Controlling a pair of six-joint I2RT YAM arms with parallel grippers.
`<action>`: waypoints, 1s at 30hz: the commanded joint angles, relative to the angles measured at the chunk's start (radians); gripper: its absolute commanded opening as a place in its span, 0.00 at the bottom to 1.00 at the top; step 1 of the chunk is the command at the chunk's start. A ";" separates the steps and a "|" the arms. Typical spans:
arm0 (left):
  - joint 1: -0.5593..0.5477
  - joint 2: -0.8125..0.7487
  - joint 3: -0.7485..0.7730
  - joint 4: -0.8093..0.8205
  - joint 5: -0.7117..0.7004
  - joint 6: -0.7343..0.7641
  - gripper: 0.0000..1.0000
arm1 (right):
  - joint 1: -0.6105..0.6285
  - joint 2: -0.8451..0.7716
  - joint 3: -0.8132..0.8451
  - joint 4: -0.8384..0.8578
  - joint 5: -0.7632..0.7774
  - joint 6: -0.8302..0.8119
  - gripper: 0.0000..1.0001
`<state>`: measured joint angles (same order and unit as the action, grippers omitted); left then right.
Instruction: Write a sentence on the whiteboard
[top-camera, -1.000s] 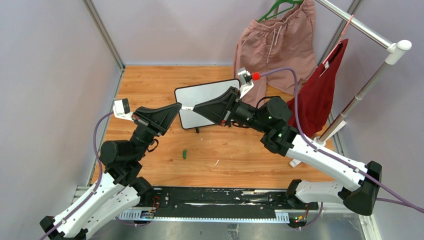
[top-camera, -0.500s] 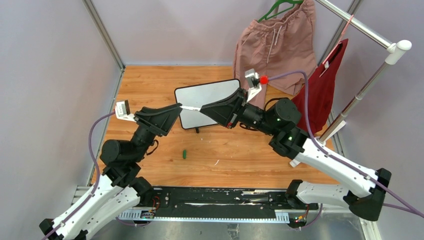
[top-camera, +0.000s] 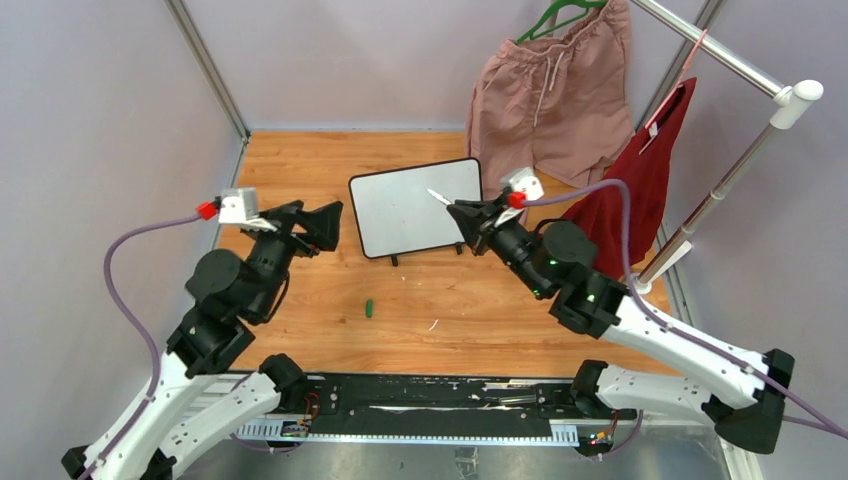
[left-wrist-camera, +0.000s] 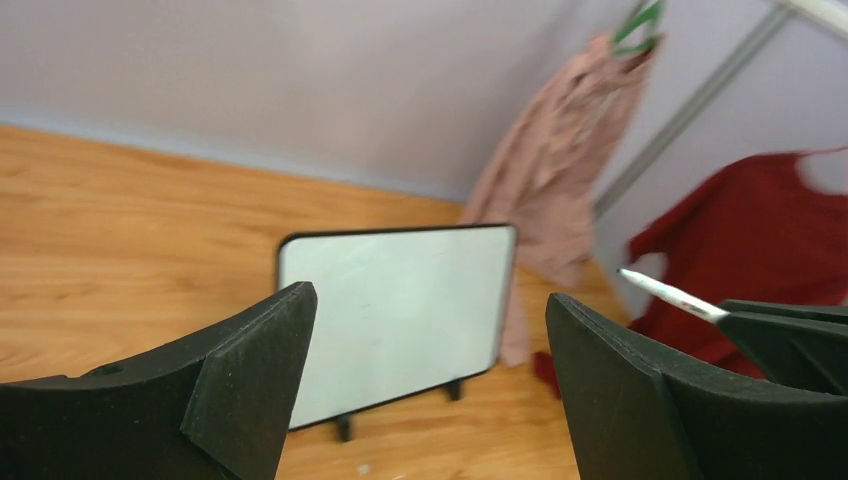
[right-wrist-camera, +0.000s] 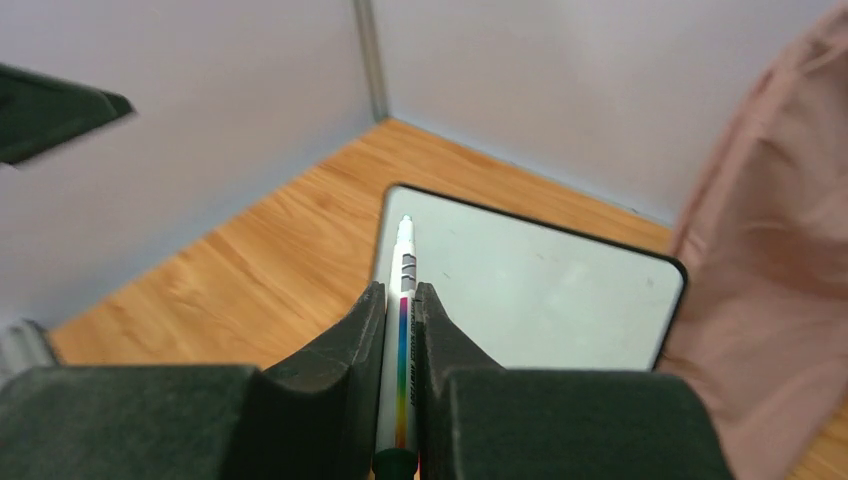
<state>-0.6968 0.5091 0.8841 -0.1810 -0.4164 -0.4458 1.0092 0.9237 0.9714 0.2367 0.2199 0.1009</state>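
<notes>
The whiteboard stands tilted on little black feet at the middle of the wooden table, and its face is blank: no sentence shows on it. My right gripper is shut on a white marker with a rainbow stripe, whose tip hangs over the board's right part. In the right wrist view the marker sticks out of the gripper towards the whiteboard. My left gripper stands open and empty left of the board. Its wrist view looks at the whiteboard between the open gripper's fingers.
A small green cap lies on the table in front of the board. Pink shorts on a green hanger and a red garment hang from a rack at the back right. Grey walls close in the table.
The left gripper let go of the marker, opened and pulled back to the left. The right arm drew the marker to the right, over the board's right side.
</notes>
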 joint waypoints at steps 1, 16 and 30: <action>0.006 0.130 0.050 -0.194 -0.161 0.210 0.91 | 0.027 0.046 -0.065 0.042 0.241 -0.176 0.00; 0.413 0.365 -0.040 0.034 0.382 0.091 0.99 | 0.025 0.072 -0.109 -0.071 0.283 -0.107 0.00; 0.477 0.465 -0.203 0.305 0.320 0.031 0.97 | 0.026 0.129 -0.129 -0.034 0.326 -0.096 0.00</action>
<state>-0.2684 0.9173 0.6666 0.0578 -0.1135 -0.3534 1.0222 1.0630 0.8688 0.1307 0.5045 0.0189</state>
